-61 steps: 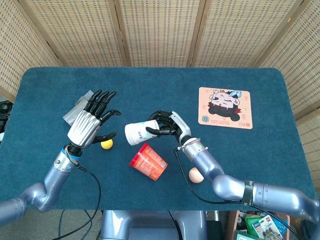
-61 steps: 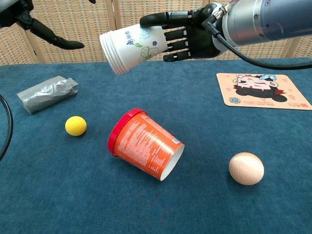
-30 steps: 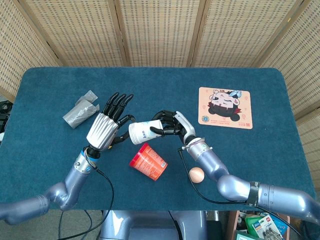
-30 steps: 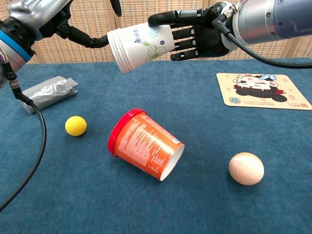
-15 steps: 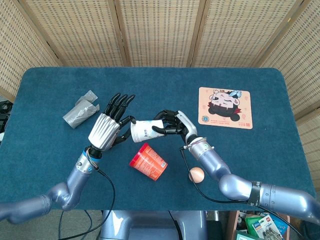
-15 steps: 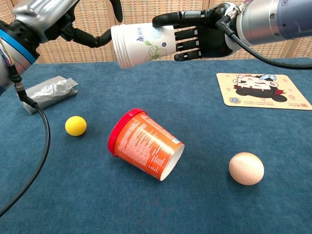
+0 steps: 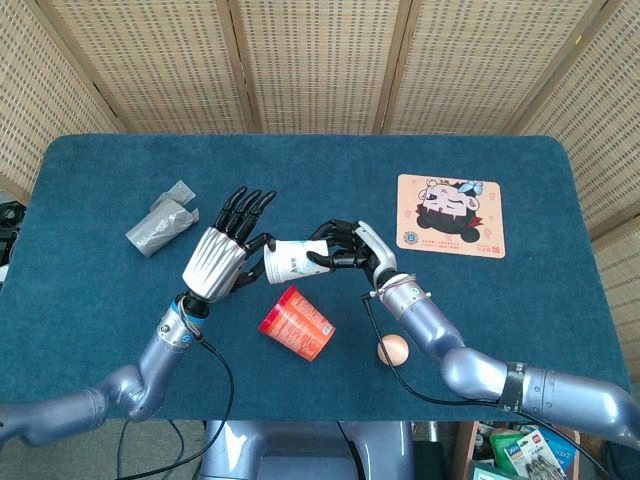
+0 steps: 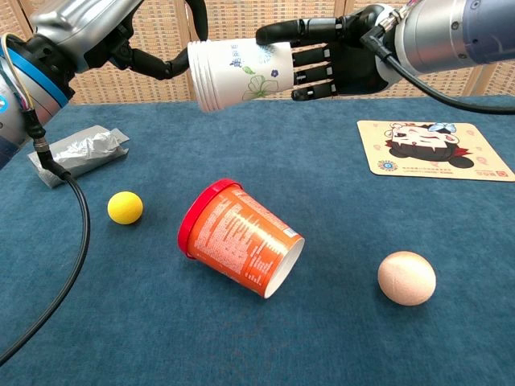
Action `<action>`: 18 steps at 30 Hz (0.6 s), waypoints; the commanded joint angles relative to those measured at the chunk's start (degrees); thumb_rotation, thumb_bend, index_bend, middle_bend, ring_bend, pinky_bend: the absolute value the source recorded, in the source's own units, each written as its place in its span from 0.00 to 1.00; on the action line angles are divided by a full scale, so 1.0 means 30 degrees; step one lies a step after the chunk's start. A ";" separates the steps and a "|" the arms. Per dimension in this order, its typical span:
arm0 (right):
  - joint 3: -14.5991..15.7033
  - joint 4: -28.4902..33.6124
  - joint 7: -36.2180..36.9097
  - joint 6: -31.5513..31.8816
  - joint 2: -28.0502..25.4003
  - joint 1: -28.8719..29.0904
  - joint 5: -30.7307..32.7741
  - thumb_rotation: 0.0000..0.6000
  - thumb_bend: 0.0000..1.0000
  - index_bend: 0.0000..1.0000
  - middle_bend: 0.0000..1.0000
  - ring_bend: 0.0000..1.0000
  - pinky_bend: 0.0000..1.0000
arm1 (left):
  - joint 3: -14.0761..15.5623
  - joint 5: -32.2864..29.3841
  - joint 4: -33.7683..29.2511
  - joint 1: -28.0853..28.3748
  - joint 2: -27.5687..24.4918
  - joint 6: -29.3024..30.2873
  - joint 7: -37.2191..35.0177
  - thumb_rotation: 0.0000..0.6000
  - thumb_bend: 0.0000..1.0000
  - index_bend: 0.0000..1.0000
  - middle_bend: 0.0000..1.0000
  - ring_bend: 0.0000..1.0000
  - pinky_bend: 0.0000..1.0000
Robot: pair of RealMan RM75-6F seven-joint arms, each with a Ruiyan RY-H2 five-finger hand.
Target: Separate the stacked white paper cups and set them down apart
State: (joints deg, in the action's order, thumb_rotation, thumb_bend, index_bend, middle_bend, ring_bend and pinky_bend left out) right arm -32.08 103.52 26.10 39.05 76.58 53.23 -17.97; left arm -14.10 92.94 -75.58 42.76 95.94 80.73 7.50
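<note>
Holding stacked white paper cups [image 8: 237,74] sideways above the orange tub [image 8: 240,237]: right hand [image 8: 338,58] gripping; left hand [image 7: 222,257] fingers spread, thumb at rim.

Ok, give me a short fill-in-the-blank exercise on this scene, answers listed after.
1. The stacked white paper cups are held in the air by the ____ hand.
2. The orange tub with the red rim lies on its ____.
3. The small ball on the cloth is ____ in colour.
4. The left hand reaches toward the cups' ____ end.

Missing words: right; side; yellow; open
</note>
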 commanded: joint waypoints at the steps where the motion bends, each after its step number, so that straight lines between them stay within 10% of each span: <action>1: 0.0007 0.0000 0.0021 -0.0022 -0.0021 -0.0016 -0.0022 1.00 0.52 0.55 0.59 0.47 0.68 | -0.0002 -0.0028 -0.0019 0.0021 0.0019 0.0006 0.0041 1.00 0.49 0.62 0.02 0.00 0.00; 18: 0.0171 -0.1609 0.0360 -0.1621 -0.1894 -0.1646 -0.2126 1.00 0.52 0.55 0.60 0.47 0.68 | 0.0822 -0.0812 -0.0794 -0.2133 -0.3863 0.0690 -0.1491 1.00 0.49 0.69 0.03 0.00 0.00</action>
State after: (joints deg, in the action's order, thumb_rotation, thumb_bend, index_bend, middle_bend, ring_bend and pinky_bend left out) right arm -31.56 99.14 26.86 34.60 71.22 48.70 -23.94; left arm -12.18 91.17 -77.47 37.63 86.19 82.52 4.51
